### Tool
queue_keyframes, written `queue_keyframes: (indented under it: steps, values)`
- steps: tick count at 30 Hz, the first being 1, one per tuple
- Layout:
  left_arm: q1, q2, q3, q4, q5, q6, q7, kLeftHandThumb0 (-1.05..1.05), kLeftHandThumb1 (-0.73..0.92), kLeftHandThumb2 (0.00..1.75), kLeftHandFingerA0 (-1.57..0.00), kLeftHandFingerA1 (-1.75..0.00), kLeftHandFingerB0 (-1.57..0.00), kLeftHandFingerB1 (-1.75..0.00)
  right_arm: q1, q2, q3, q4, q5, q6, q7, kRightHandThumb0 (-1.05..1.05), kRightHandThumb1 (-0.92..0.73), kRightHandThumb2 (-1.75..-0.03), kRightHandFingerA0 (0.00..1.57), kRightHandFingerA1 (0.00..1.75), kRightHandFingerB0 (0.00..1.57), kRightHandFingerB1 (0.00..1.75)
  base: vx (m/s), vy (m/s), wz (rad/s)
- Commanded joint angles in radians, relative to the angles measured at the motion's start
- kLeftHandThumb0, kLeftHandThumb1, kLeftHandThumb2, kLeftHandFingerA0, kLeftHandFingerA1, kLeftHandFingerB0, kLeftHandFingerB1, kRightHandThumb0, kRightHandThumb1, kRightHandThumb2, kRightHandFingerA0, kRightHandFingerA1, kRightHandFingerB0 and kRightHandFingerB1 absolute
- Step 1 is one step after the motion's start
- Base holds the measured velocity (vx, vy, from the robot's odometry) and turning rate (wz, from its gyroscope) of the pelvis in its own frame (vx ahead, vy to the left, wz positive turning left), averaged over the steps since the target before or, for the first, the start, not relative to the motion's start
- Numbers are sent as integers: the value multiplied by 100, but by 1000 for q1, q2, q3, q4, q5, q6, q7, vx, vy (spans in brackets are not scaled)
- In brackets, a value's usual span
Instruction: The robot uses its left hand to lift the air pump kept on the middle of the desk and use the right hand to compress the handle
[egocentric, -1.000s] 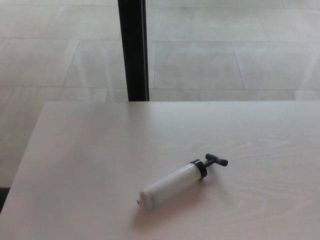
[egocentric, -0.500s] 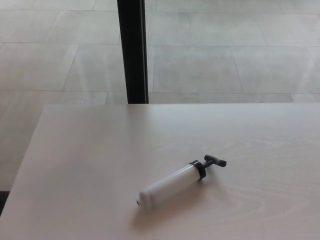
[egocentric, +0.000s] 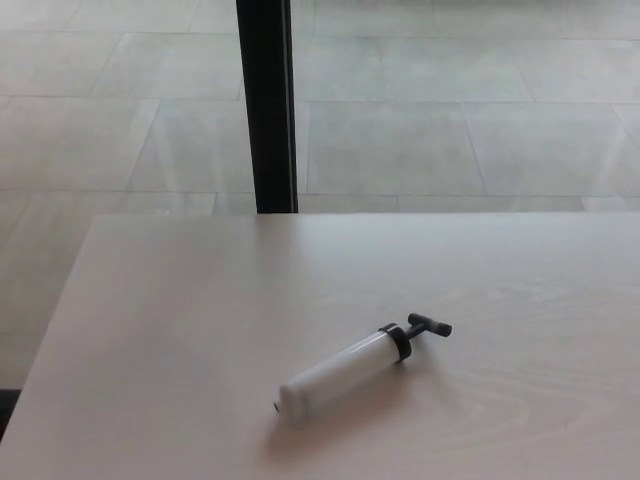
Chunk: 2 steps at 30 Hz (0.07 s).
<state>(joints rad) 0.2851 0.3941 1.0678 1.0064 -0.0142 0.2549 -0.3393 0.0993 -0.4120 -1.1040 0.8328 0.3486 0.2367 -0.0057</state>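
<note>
no readable text, plain white air pump (egocentric: 340, 372) (black handle unmarked), bare desk (egocentric: 180, 330)

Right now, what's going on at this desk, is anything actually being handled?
Nothing is being handled at this moment. A white air pump lies on its side on the pale wooden desk, its black T-handle pointing toward the right and away from the camera. Neither robot hand is in view, so the pump has not been lifted and its handle has not been pressed. Beyond the desk there is a tiled floor and a dark vertical post.
</note>
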Motion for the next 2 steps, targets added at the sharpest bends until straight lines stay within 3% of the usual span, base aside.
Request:
queue_keyframes:
  steps: [1, 2]
  values:
    - [38, 68, -23, 93, -96, -117, 32, -55, 82, 65, -45, -50, -32, -41, 5, -6, -19, 72, 88, -157, 50, -76, -70, -110, 57, 81, 35, 53, 0, 0, 0]
    - [37, 76, -19, 115, -105, -126, 54, -53, 83, 63, -54, -52, -40, -42, -9, -21, -1, 81, 76, -140, 37, -76, -91, -67, 58, 86, 46, 44, 0, 0, 0]
